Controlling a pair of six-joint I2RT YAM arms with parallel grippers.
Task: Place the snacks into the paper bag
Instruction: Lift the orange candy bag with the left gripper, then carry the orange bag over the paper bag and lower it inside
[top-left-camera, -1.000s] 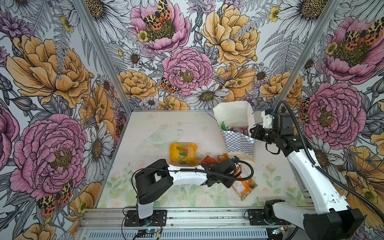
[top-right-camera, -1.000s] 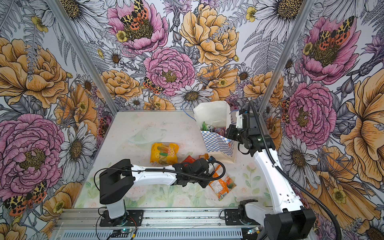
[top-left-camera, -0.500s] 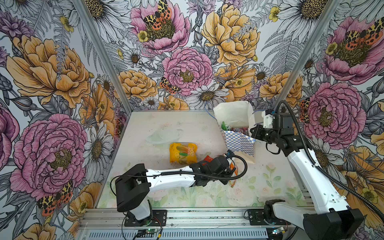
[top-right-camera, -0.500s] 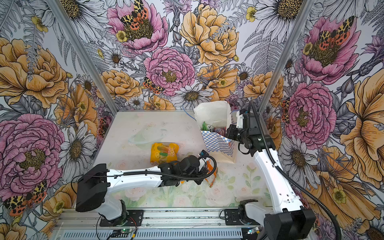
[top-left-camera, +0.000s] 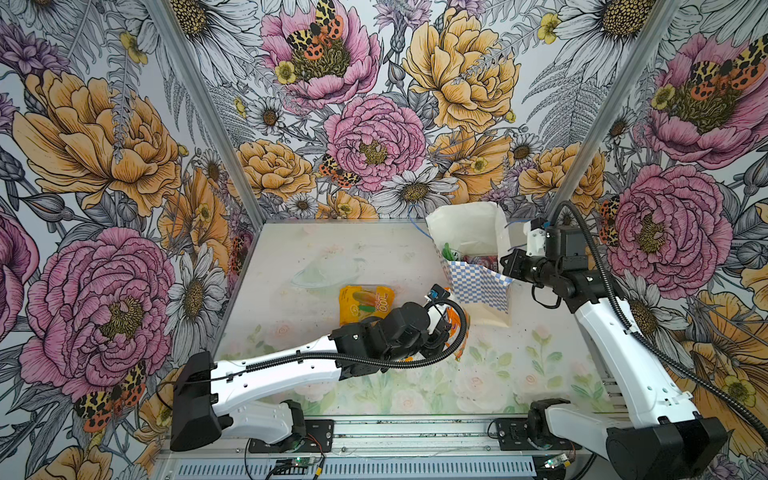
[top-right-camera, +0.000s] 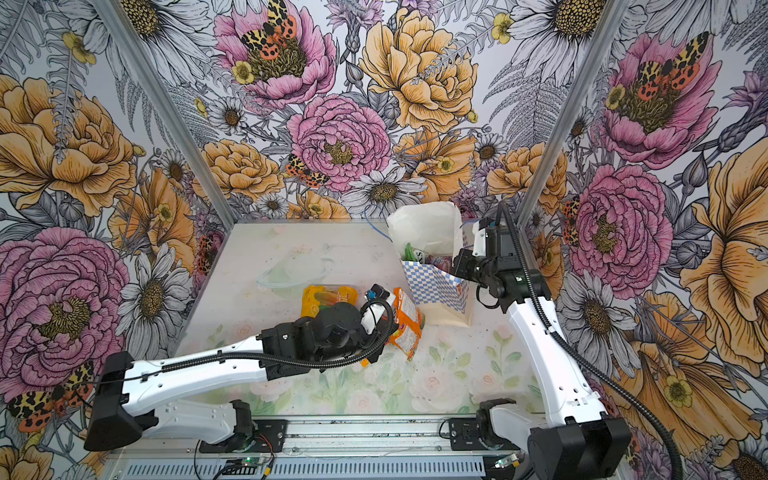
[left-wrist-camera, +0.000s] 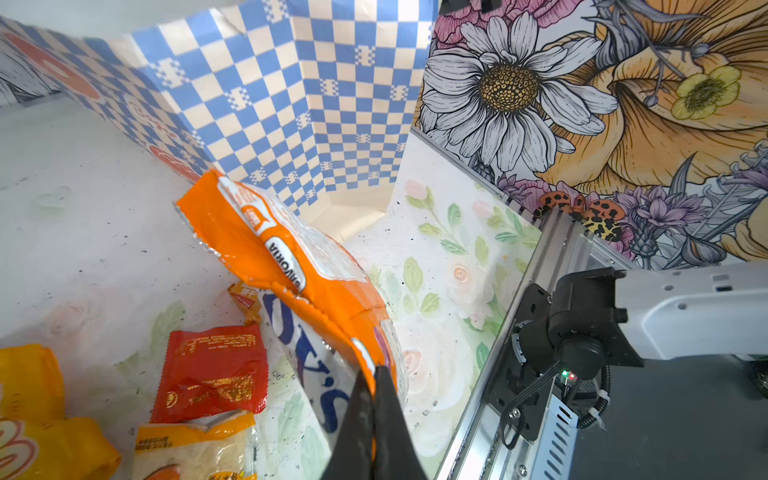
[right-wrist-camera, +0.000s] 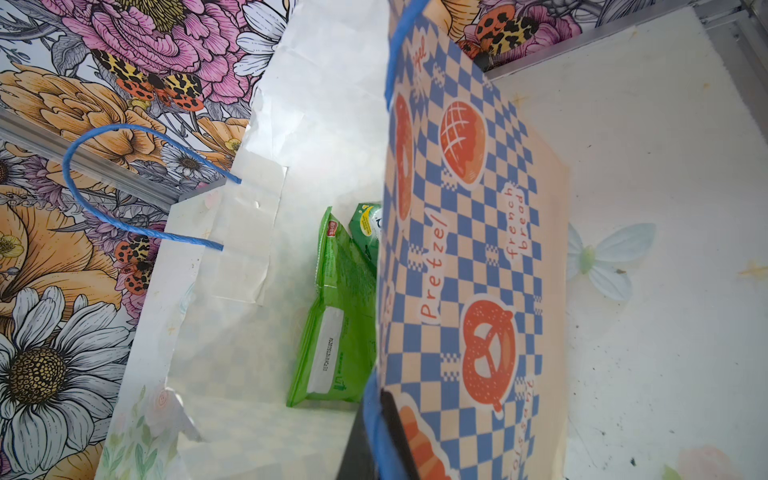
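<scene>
The left claw (left-wrist-camera: 374, 399) is closed on one edge of the orange packet (left-wrist-camera: 291, 270), a thin pinch with most of the packet stretching away ahead of the tips toward the paper bag (left-wrist-camera: 291, 104); whether its far end touches the worktop (left-wrist-camera: 83, 187) I cannot tell. The right claw (right-wrist-camera: 374, 440) is clamped on the bag's checkered wall together with the blue cord (right-wrist-camera: 376, 415), and beyond its tips the mouth stands open, with green packets (right-wrist-camera: 336, 316) already lying inside. Beside the left claw, on the side away from the bag, a red packet (left-wrist-camera: 212, 370) and a yellow packet (left-wrist-camera: 41, 415) lie on the worktop, not yet bagged. The step in hand looks like carrying the orange packet into the bag; to do it well the left claw should probably rise first, until the hanging end is above the rim, then travel over the opening in front of the right claw; the packet is long and glossy, so it likely swings and may slip from so slim a hold; a slow, even carry suits it; it should go in end first, and the claw should release only once the low end is past the rim; the right claw does best by holding the wall steady, since the paper looks light enough to tip or fold shut if knocked.
</scene>
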